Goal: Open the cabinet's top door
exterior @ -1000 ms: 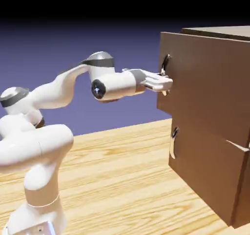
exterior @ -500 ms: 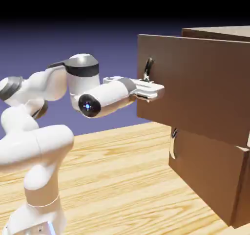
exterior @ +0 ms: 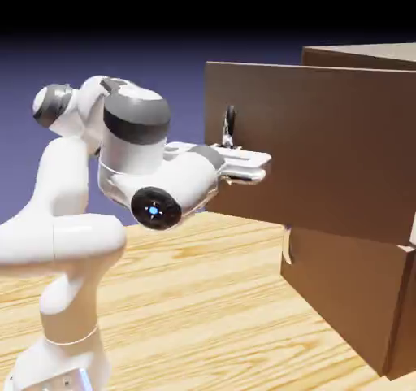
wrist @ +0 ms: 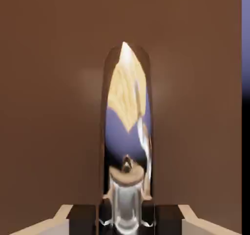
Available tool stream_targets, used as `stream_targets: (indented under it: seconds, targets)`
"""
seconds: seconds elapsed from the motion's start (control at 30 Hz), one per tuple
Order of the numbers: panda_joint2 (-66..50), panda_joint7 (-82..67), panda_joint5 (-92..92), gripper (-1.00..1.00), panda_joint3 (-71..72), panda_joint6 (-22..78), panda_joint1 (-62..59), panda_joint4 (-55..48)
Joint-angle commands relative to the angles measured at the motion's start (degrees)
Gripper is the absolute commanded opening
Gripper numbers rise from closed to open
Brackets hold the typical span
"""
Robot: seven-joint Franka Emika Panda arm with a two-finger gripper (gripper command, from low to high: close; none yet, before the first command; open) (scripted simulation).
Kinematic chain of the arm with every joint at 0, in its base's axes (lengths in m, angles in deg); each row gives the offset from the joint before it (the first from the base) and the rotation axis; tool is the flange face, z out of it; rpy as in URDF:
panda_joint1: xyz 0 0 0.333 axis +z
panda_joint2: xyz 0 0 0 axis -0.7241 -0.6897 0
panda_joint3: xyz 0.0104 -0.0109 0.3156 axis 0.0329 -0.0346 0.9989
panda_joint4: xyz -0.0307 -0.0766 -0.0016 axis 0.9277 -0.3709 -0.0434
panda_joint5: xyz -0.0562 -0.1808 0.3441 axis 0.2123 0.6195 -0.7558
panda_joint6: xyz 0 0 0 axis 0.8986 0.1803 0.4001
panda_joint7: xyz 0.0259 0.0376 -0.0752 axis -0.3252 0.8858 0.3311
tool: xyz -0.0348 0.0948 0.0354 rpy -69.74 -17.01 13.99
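The brown wooden cabinet (exterior: 357,54) stands at the exterior view's right. Its top door (exterior: 325,145) stands well out from the cabinet's front, toward the left. My gripper (exterior: 260,168) is shut on the door's curved grey metal handle (exterior: 230,125), gripping its lower part. In the hand view the shiny handle (wrist: 126,131) runs upright up the middle of the brown top door (wrist: 49,82), mirroring the table and backdrop. The gripper (wrist: 126,215) holds it at the bottom edge, with a dark fingertip (wrist: 84,220) on each side.
The lower, shorter panel (exterior: 341,292) is flush with the cabinet, and its own grey handle (exterior: 287,247) sits under the pulled-out door. The light wooden table (exterior: 203,300) spreads between my base and the cabinet. My arm is folded back, its elbow high at the left.
The top door has come further out to the left with my gripper holding its handle. My arm has folded back toward its base, and the wrist has dropped lower.
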Motion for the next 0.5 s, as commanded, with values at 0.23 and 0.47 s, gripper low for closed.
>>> stream_targets:
  seconds: [0.23,0.47]
  targets:
    - [16.53,-16.94,19.48,-1.0,4.41,7.26,-11.26,-12.9]
    - [31.06,-25.57,32.9,-1.0,9.46,6.27,-16.21,-24.38]
